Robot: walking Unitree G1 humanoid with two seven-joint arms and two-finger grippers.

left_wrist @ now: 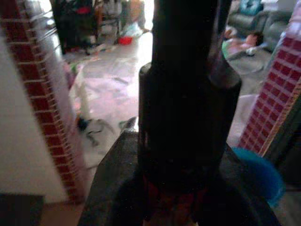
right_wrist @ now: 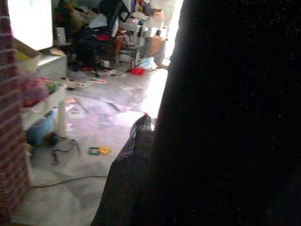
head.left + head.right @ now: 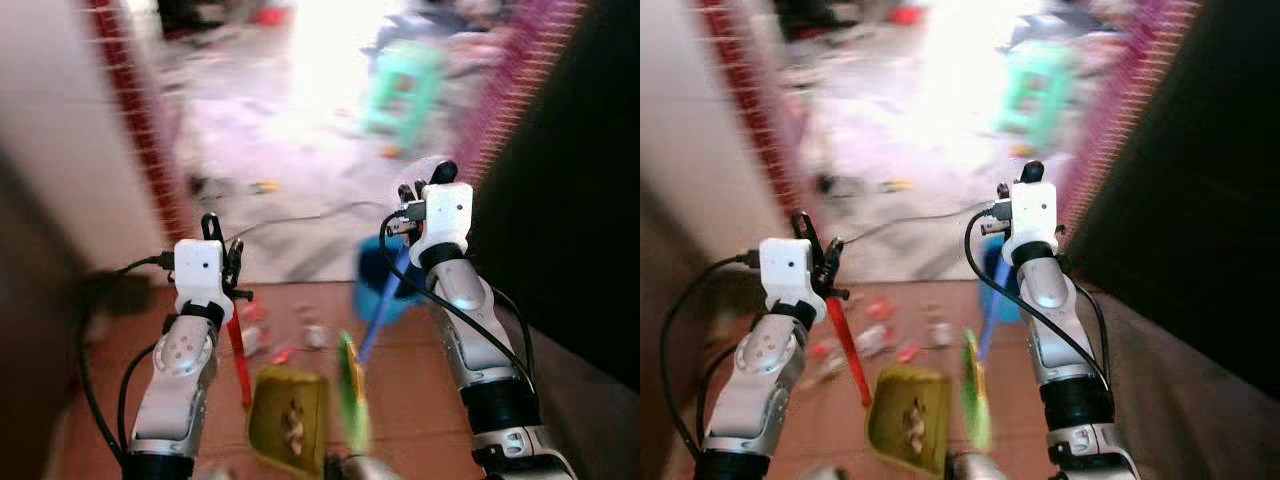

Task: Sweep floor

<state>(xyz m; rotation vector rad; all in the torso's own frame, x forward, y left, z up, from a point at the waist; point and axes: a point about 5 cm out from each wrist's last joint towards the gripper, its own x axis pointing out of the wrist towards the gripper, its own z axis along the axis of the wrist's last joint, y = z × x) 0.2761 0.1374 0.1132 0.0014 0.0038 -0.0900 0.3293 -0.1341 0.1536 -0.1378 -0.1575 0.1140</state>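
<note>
My left gripper (image 3: 222,248) is shut on the red handle (image 3: 240,365) of a yellow-green dustpan (image 3: 290,415), which hangs low over the reddish tile floor with scraps inside it. My right gripper (image 3: 424,186) is raised at the right and looks shut on a broom's blue handle (image 3: 383,305), which slants down to green bristles (image 3: 351,392) beside the dustpan. Small bits of litter (image 3: 262,336) lie on the tiles just beyond the dustpan. In the left wrist view a dark handle (image 1: 186,103) stands between the fingers. Much is blurred.
A blue bucket (image 3: 384,282) stands behind the broom at the doorway. A red brick edge (image 3: 140,130) on the left and a pink brick edge (image 3: 512,90) with a dark wall (image 3: 585,200) on the right frame the opening. Beyond are a green stool (image 3: 405,88), a cable (image 3: 300,215) and scattered clutter.
</note>
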